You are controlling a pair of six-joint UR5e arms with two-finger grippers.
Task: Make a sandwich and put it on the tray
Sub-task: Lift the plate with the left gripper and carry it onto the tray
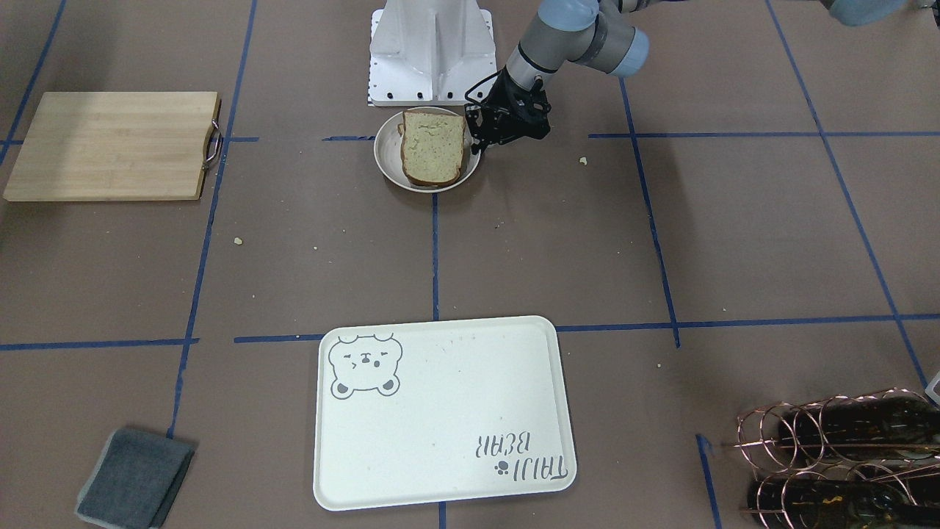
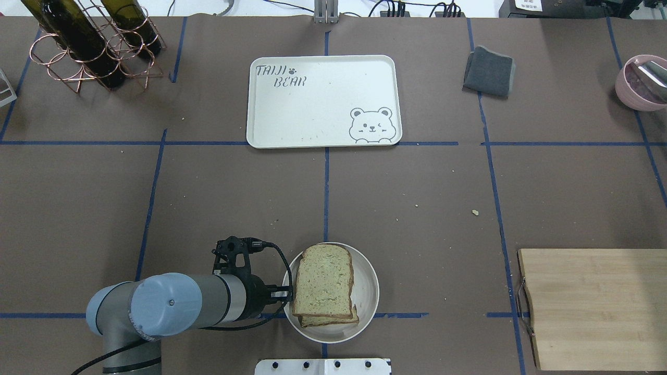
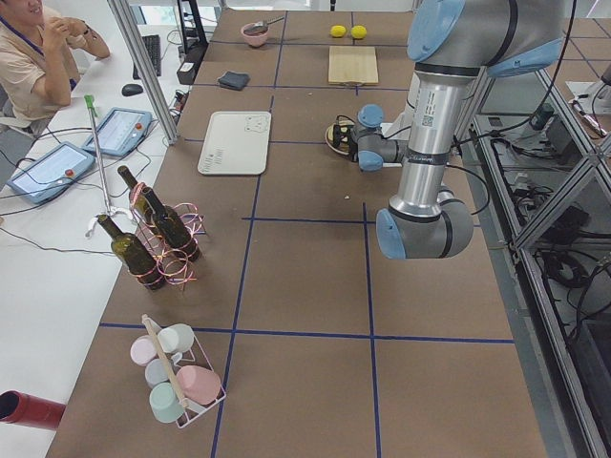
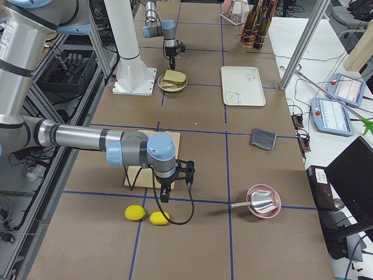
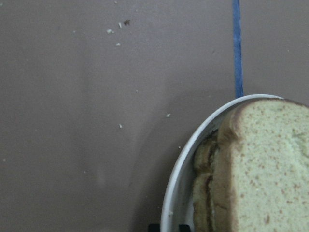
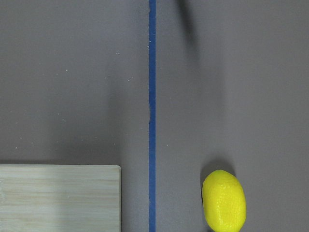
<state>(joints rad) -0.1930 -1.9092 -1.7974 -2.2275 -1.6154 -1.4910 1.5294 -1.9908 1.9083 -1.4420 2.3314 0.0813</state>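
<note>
The sandwich [image 2: 323, 284], two bread slices stacked with brown crust and pale green crumb, lies on a small round off-white plate [image 2: 367, 291] near the robot base. The egg is hidden. My left gripper [image 2: 284, 297] is at the plate's left rim. In the left wrist view its fingertips [image 5: 153, 226] straddle the rim of the plate [image 5: 176, 183], shut on it. The plate rests on the table. The cream tray [image 2: 323, 99] with the bear drawing lies empty across the table. My right gripper [image 4: 166, 195] hangs far off by two lemons. It is open.
A wooden cutting board [image 2: 594, 307] lies to the right. A grey cloth [image 2: 489, 71] and a pink bowl [image 2: 641, 83] are at the far right. A copper rack with wine bottles [image 2: 88, 47] is at the far left. A lemon [image 6: 223, 200] lies under the right wrist.
</note>
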